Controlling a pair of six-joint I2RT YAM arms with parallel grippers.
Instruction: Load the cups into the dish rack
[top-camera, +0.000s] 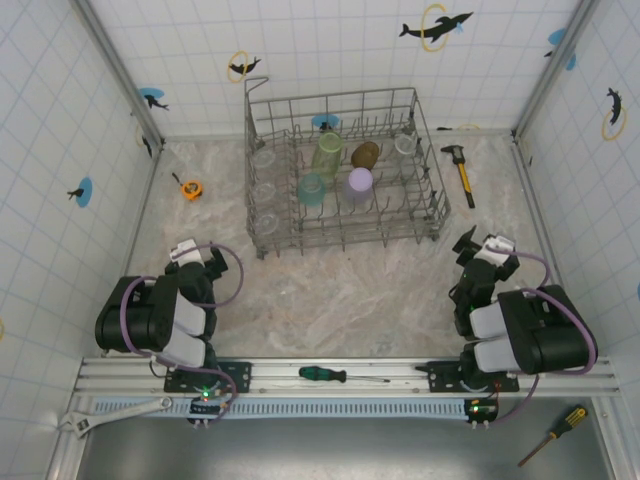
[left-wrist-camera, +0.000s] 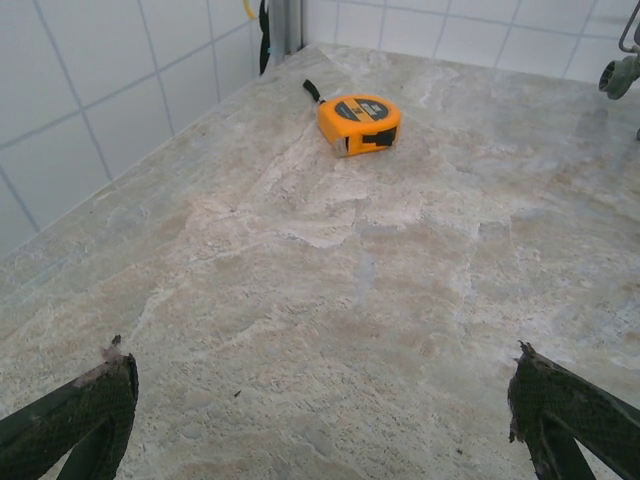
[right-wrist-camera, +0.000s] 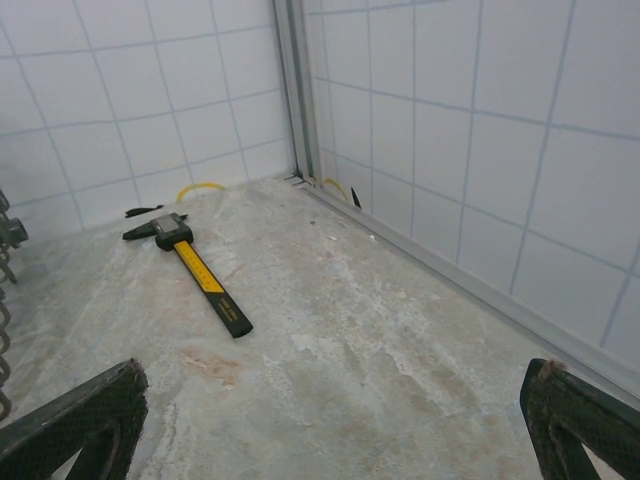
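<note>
The grey wire dish rack (top-camera: 436, 188) stands at the back middle of the table. Inside it sit a pale green cup (top-camera: 327, 152), an amber-brown cup (top-camera: 365, 154), a teal cup (top-camera: 311, 189), a lilac cup (top-camera: 360, 183) and several clear cups (top-camera: 264, 190), one at the right end (top-camera: 405, 144). My left gripper (top-camera: 193, 257) rests folded back near its base, open over bare table (left-wrist-camera: 320, 400). My right gripper (top-camera: 487, 254) is folded back likewise, open with nothing between its fingers (right-wrist-camera: 330, 420). A rack wheel (left-wrist-camera: 620, 75) peeks in at the left wrist view's top right.
An orange tape measure (top-camera: 191, 188) (left-wrist-camera: 358, 122) lies left of the rack. A yellow-handled hammer (top-camera: 461, 170) (right-wrist-camera: 195, 265) lies right of it. A screwdriver (top-camera: 335, 375) rests on the front rail, a wrench (top-camera: 110, 415) and another screwdriver (top-camera: 552, 432) below. Tiled walls enclose the table.
</note>
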